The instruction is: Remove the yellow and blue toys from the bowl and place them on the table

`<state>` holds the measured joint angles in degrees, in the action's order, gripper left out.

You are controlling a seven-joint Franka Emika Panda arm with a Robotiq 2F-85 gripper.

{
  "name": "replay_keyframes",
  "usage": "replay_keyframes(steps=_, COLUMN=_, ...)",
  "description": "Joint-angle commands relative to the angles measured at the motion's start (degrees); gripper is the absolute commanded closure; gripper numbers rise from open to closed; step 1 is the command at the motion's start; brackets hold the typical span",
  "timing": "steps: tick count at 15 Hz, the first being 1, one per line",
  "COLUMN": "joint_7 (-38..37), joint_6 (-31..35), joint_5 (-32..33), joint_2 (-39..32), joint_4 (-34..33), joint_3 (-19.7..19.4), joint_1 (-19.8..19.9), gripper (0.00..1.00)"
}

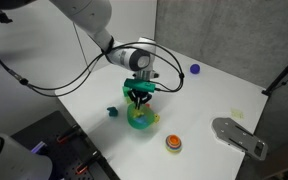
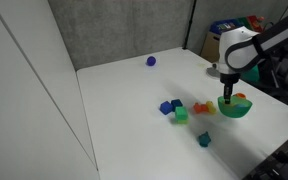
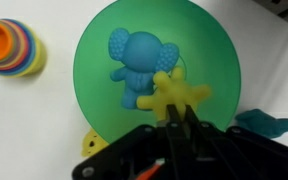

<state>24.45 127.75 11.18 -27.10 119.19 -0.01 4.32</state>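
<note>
The green bowl (image 3: 94, 60) fills the wrist view and shows in both exterior views (image 1: 142, 120) (image 2: 238, 109) lifted above the white table (image 1: 219, 95) (image 2: 124, 120). In the bowl lie a blue elephant-shaped toy (image 3: 132, 68) and a yellow star-shaped toy (image 3: 176, 92). My gripper (image 3: 174, 118) reaches down into the bowl (image 1: 139, 98) (image 2: 227, 98), its fingers shut close together on the yellow toy's near edge. The yellow toy still sits inside the bowl, touching the blue toy.
A stacked orange-and-yellow ring piece (image 3: 9, 50) (image 1: 173, 143) stands beside the bowl. A teal piece (image 3: 266, 124) (image 1: 112, 112) lies on the bowl's other side. Several small blocks (image 2: 176, 107) lie nearby. A dark ball (image 1: 195, 69) (image 2: 151, 61) sits far back. A grey metal plate (image 1: 239, 135) is at the edge.
</note>
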Motion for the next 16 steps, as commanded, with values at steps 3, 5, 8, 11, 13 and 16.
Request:
replay_keyframes(steps=3, joint_7=-10.5, joint_6=8.4, joint_5=14.8, joint_2=1.4, joint_4=-1.7, joint_3=-5.7, joint_1=-3.8, gripper=0.96)
replay_keyframes(steps=5, joint_7=-15.4, joint_6=12.2, joint_5=21.4, joint_2=1.8, joint_4=-1.4, joint_3=-8.0, joint_1=-5.5, gripper=0.96)
replay_keyframes(steps=8, joint_7=-25.4, joint_6=17.5, joint_5=32.6, joint_2=1.6, joint_4=-1.2, joint_3=-11.8, joint_1=-8.5, gripper=0.96)
replay_keyframes(steps=11, joint_7=-25.9, joint_6=15.9, joint_5=30.8, joint_2=1.3, joint_4=-1.2, joint_3=-8.9, joint_1=-6.1, gripper=0.96)
replay_keyframes(steps=13, joint_7=-16.2, joint_6=14.5, joint_5=20.2, joint_2=1.8, joint_4=-0.1, joint_3=-3.7, joint_1=-1.9, gripper=0.96)
replay_keyframes(steps=16, joint_7=-5.1, joint_6=10.9, joint_5=5.8, joint_2=1.8, joint_4=-0.6, joint_3=1.1, joint_1=1.7, gripper=0.66)
